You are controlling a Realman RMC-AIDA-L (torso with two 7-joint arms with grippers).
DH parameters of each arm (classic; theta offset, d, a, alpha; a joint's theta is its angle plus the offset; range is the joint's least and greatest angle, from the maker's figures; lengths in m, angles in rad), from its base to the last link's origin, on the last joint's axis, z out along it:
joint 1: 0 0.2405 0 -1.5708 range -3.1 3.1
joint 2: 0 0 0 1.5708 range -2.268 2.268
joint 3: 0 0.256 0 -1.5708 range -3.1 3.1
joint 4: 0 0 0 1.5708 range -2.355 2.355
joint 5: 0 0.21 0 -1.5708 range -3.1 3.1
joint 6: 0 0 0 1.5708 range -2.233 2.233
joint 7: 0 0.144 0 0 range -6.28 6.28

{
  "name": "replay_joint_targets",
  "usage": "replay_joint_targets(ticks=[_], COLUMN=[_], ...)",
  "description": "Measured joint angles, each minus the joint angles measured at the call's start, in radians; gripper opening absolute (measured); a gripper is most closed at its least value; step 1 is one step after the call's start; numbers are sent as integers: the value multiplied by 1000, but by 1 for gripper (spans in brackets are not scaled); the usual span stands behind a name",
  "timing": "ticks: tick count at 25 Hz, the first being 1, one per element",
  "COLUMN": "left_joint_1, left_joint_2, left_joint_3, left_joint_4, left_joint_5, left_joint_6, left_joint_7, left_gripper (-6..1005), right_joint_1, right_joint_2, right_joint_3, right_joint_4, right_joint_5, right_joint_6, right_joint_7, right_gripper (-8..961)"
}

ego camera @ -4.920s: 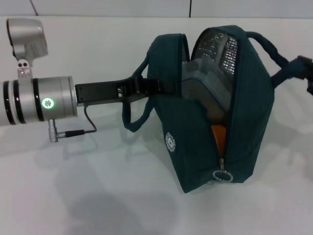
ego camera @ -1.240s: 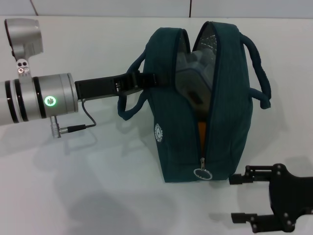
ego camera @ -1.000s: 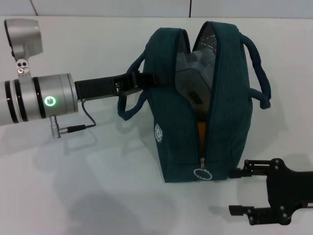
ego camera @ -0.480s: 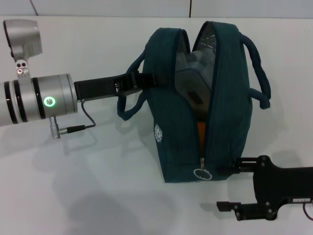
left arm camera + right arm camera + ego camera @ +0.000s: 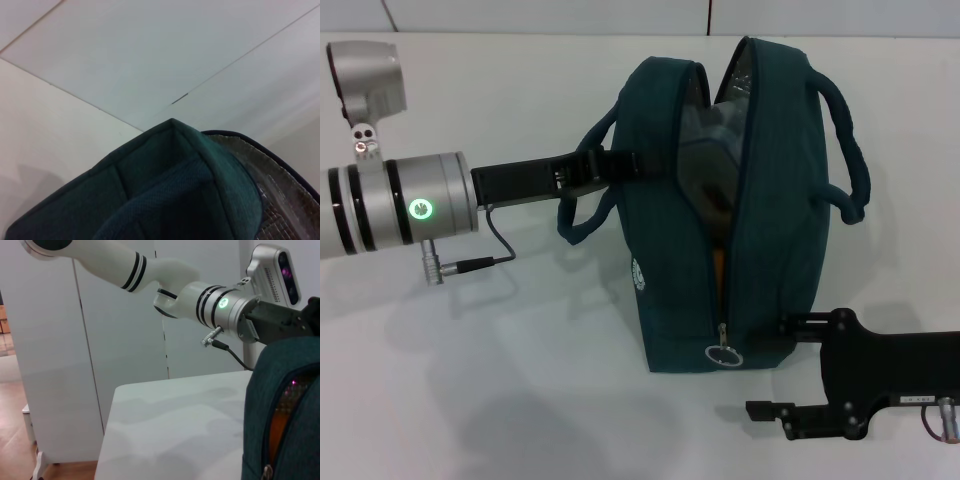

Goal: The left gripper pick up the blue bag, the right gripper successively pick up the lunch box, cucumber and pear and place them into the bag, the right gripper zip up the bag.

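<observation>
The blue bag (image 5: 760, 230) is standing upright on the white table (image 5: 520, 380), its zipper still partly undone, with the lunch box (image 5: 705, 165) and something orange showing inside. The left gripper (image 5: 620, 165) is clamping the bag's rim. The right gripper (image 5: 775, 365) is hovering wide apart just beside the ring zipper pull (image 5: 722, 354)

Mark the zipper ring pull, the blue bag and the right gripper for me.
zipper ring pull (image 5: 723, 354), head view, on the metal ring at the bag's near end.
blue bag (image 5: 670, 250), head view, on its teal side panel.
right gripper (image 5: 772, 367), head view, midway between its two black fingertips.
</observation>
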Motion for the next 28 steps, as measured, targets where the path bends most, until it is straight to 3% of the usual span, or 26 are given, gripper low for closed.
replay_joint_targets(ticks=[19,28], left_joint_1=[-1,-2], left_joint_2=[0,0], left_joint_3=[0,0], left_joint_4=[0,0], left_joint_5=[0,0], left_joint_6=[3,3], left_joint_7=[0,0], left_gripper=[51,51], right_joint_1=[0,2], right_joint_2=[1,2], right_joint_3=[-59,-138], right_joint_4=[0,1], right_joint_5=[33,69], right_joint_6=[37,87], right_joint_7=[0,0], right_gripper=[680,679])
